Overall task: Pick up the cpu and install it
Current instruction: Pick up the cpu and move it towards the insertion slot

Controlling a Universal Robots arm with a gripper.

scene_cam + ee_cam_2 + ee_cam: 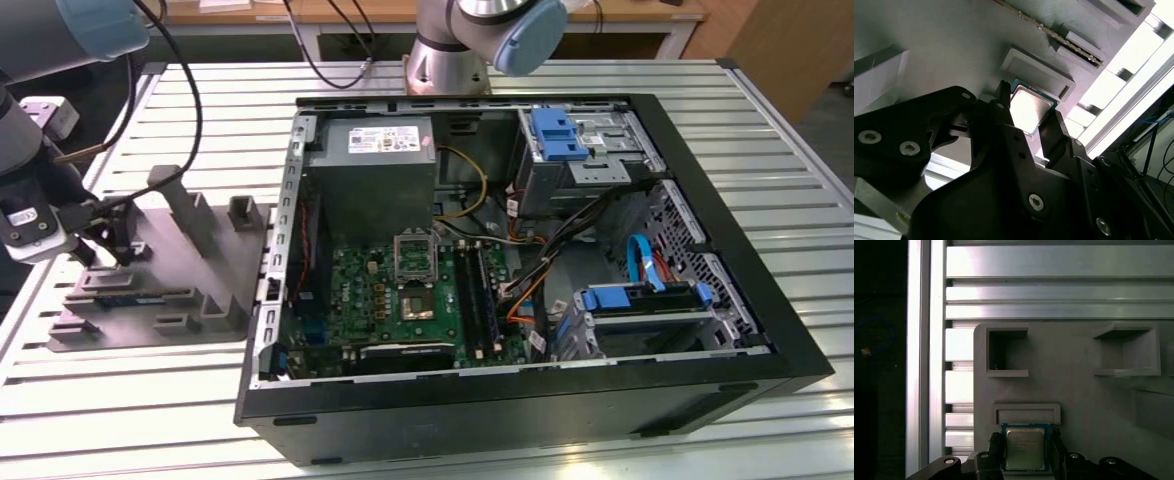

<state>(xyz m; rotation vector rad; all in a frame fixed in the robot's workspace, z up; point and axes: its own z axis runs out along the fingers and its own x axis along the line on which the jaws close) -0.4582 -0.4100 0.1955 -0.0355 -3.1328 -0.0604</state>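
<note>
item 1, gripper (pixel 1029 110) (pixel 1025 441) (pixel 112 246): black two-finger claw, low over the tray at 9 o'clock in the exterior view. its fingers (pixel 1002 102) are pressed against two opposite edges of the cpu, no gap visible in both wrist views.

item 2, cpu (pixel 1030 106) (pixel 1025 450): flat square chip with a silvery lid and a green rim. it lies level on the tray floor between the claw fingers, just beside a low rectangular raised frame (pixel 1026 413). several lines of print on the lid are too fine to read.

item 3, grey plastic tray (pixel 203 262) (pixel 1069 390): holds the cpu. it has upright blocks and two square walled pockets (pixel 1007 352) (pixel 1126 352). a thin board (pixel 1066 39) stands on edge in a slot.

item 4, aluminium slatted table (pixel 134 410) (pixel 1054 290): carries the tray and the case.

item 5, open black computer case (pixel 534 405): at 3 o'clock of the tray and lying on its side. contents:
- green motherboard (pixel 371 300) with a black socket in a metal frame (pixel 418 303).
- grey power-supply box (pixel 380 165) at 12 o'clock of the board, with a white label whose text is unreadable.
- blue drive brackets (pixel 558 133) (pixel 638 298).
- blue cable (pixel 638 262).

item 6, arm base (pixel 449 60): at 12 o'clock, beyond the case.
</note>
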